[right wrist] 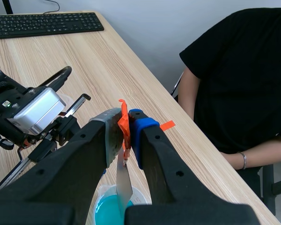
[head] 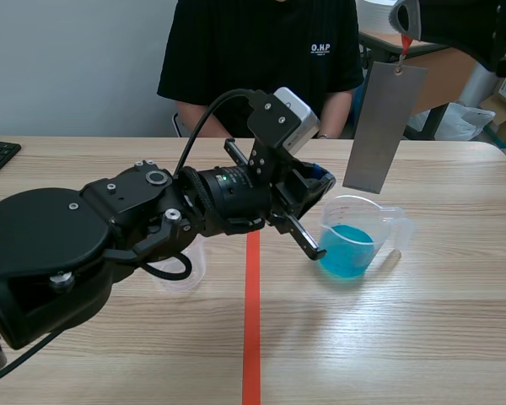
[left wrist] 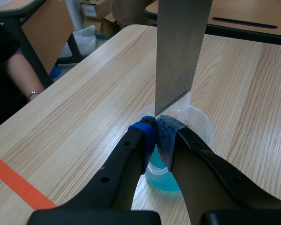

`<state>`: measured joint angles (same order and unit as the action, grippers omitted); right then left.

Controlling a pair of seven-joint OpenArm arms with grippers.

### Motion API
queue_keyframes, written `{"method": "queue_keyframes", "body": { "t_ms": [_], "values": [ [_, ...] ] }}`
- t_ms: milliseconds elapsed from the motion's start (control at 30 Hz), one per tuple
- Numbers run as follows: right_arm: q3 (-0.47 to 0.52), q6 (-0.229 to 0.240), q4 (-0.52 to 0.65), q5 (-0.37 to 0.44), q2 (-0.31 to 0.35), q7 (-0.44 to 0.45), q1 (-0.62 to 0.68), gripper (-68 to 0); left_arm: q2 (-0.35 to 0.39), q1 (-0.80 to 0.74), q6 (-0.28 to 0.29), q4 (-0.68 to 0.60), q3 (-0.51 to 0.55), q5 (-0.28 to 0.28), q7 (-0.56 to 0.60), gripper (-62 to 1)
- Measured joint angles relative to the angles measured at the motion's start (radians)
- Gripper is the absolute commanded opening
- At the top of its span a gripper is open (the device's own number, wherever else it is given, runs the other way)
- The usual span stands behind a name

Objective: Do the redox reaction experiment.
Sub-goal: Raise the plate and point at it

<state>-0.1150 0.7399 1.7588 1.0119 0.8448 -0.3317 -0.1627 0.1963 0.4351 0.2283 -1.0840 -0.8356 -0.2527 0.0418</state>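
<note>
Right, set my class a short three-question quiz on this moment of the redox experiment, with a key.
1. Fill in: the clear plastic beaker holds ____ liquid.
2. True or false: the flat grey metal plate lies flat beside the beaker.
3. What does the right gripper pinch? A) the plate's orange-red tag B) a black keyboard C) the beaker's rim

Key: 1 blue; 2 false, it hangs upright over the beaker; 3 A.
</note>
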Motion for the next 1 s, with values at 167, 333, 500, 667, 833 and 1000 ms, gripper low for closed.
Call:
{"method": "queue_keyframes", "body": {
  "t_ms": [167, 333, 500, 667, 833, 1000],
  "values": [
    [0.000, 0.000, 0.000, 0.000, 0.000, 0.000, 0.000, -66.0, 0.000, 0.000, 0.000, 0.014, 0.000, 0.020, 0.000, -57.5],
    [0.000, 0.000, 0.000, 0.000, 0.000, 0.000, 0.000, -66.0, 0.000, 0.000, 0.000, 0.042, 0.000, 0.020, -0.001, -57.5],
    [0.000, 0.000, 0.000, 0.000, 0.000, 0.000, 0.000, -66.0, 0.000, 0.000, 0.000, 0.047, 0.000, 0.020, 0.000, -57.5],
    [0.000, 0.000, 0.000, 0.000, 0.000, 0.000, 0.000, -66.0, 0.000, 0.000, 0.000, 0.047, 0.000, 0.020, 0.000, -57.5],
    [0.000, 0.000, 0.000, 0.000, 0.000, 0.000, 0.000, -66.0, 0.000, 0.000, 0.000, 0.047, 0.000, 0.020, 0.000, -57.5],
    [0.000, 0.000, 0.000, 0.000, 0.000, 0.000, 0.000, -66.0, 0.000, 0.000, 0.000, 0.047, 0.000, 0.020, 0.000, -57.5]
  ]
}}
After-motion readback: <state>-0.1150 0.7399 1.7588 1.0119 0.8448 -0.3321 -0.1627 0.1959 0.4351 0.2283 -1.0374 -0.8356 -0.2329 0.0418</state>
